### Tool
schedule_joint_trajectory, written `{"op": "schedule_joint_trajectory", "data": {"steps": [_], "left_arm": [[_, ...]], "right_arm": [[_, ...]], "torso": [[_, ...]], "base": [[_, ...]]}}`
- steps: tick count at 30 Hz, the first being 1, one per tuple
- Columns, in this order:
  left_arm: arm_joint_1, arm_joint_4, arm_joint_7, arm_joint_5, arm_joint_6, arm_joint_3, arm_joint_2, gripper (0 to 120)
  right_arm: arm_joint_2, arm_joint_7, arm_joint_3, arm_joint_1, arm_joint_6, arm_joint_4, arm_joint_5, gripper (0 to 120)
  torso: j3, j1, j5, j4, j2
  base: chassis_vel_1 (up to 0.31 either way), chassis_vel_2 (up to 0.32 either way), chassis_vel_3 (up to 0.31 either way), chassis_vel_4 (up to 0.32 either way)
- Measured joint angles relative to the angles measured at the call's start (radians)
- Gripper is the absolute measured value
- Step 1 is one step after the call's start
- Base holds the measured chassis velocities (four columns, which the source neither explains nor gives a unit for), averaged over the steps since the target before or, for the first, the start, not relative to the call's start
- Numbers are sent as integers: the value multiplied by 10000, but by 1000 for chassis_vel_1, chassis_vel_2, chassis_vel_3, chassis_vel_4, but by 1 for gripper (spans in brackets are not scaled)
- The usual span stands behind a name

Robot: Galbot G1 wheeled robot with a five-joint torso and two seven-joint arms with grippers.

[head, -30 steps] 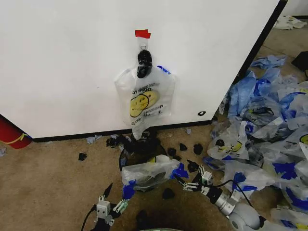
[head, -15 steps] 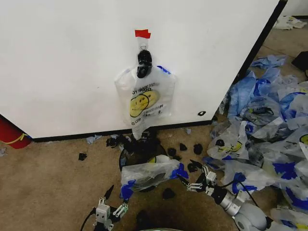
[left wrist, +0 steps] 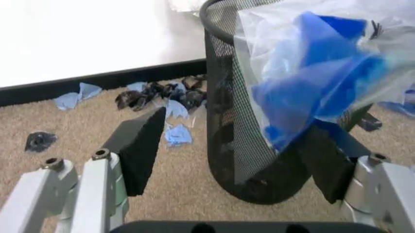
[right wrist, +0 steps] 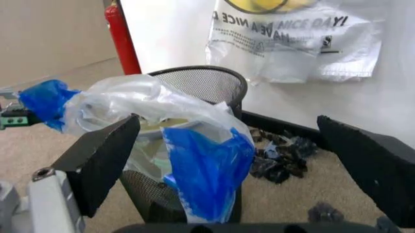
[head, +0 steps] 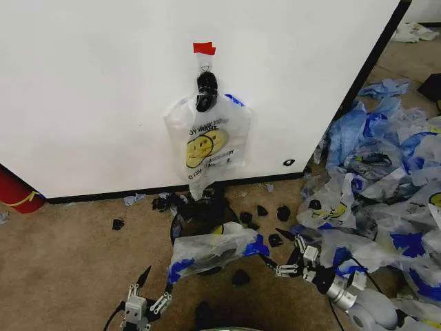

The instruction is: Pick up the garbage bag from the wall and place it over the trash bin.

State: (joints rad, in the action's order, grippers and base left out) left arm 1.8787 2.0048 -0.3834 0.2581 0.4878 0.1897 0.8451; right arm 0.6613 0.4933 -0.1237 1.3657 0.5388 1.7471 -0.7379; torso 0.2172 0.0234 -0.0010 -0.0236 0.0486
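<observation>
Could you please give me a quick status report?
Left gripper and right gripper open, flanking the trash bin. Garbage bag draped over it. Another bag on the wall.

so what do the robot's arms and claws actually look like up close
Both claws, left claw and right claw, have wedge-shaped black fingers on silver-white metal linkages with round bolts. The right arm is a smooth grey-white tube with a silver ring at the wrist. Thin black cables trail from both.

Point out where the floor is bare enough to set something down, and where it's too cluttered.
Bare carpet lies left of the trash bin, between the red cylinder and the left gripper, with only a few black scraps. It is crowded at the wall's foot behind the bin, and right of the right gripper, where the bag pile covers the floor.
</observation>
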Motion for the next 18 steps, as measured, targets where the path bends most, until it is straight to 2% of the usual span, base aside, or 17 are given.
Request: {"op": "schedule_joint_trajectory", "data": {"steps": [12,18], "left_arm": [[446,-20,501,-98,209,-45,220,79],[1035,105,512,-407,328,344,278,82]], "right_arm": [[-100,-173,42,87,-6,89,72,100],[-235,-146,-120,224,-10,215,78,100]], "torso": [[0,0,0,-1,-3],[0,0,-1,-1,-3]], "base": [[0,0,0,0],[0,0,0,0]]}}
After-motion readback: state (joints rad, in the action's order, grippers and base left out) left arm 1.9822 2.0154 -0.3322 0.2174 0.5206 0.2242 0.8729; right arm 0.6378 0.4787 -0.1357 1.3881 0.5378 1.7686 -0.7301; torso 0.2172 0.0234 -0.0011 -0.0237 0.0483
